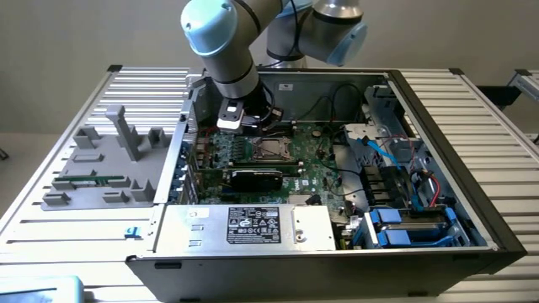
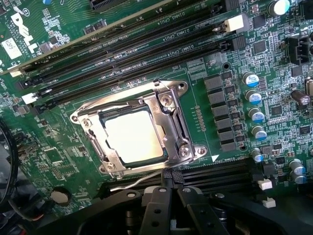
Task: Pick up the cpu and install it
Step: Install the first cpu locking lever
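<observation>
The cpu [image 2: 133, 136], a pale silver-beige square, lies flat in the motherboard socket, framed by the metal retention bracket [image 2: 183, 128]. A thin wire lever [image 2: 134, 182] runs along the socket's edge. In the exterior view the cpu [image 1: 271, 149] sits mid-board inside the open computer case [image 1: 446, 158]. My gripper [image 2: 172, 186] hovers just off the socket's edge, its two black fingers [image 2: 156, 210] drawn together with nothing between them. In the exterior view the gripper [image 1: 231, 128] hangs over the board toward that view's left of the socket.
Black memory slots [image 2: 146, 44] run beside the socket, and capacitors [image 2: 252, 98] stand on its other side. A black graphics card [image 1: 257, 178] and a power supply [image 1: 252, 227] lie nearer the camera. A grey fixture [image 1: 101, 170] holds a green memory stick [image 1: 84, 183].
</observation>
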Action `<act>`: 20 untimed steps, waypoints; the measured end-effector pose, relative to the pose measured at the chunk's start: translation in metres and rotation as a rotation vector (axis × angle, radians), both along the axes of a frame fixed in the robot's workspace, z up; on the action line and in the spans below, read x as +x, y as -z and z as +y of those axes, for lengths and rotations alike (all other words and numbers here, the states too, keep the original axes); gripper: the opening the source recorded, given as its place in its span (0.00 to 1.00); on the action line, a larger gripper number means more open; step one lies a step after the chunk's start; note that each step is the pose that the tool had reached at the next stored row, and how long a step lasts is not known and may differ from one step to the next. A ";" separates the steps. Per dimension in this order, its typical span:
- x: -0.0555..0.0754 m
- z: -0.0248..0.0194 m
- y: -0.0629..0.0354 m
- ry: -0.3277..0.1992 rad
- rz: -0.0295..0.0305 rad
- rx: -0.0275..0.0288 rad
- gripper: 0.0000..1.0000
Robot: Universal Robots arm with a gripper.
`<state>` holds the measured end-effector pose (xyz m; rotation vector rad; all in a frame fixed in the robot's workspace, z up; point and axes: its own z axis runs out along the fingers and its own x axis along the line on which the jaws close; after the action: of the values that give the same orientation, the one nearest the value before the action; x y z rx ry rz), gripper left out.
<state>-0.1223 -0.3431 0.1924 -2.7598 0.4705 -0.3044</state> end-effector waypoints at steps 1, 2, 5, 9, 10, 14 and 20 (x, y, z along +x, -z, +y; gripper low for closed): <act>0.000 0.0000 0.0000 0.000 0.0000 0.0000 0.11; 0.001 0.0000 0.0000 0.001 0.0001 0.0000 0.11; 0.001 0.0000 0.0000 0.002 0.0000 0.0000 0.11; 0.002 0.0000 0.0000 0.005 0.0000 0.0001 0.11; 0.002 0.0000 0.0000 0.005 0.0001 0.0001 0.11; 0.003 0.0000 0.0001 0.008 0.0004 0.0000 0.11; 0.003 0.0000 0.0004 0.011 0.0006 -0.0002 0.11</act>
<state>-0.1190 -0.3431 0.1920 -2.7584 0.4862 -0.3063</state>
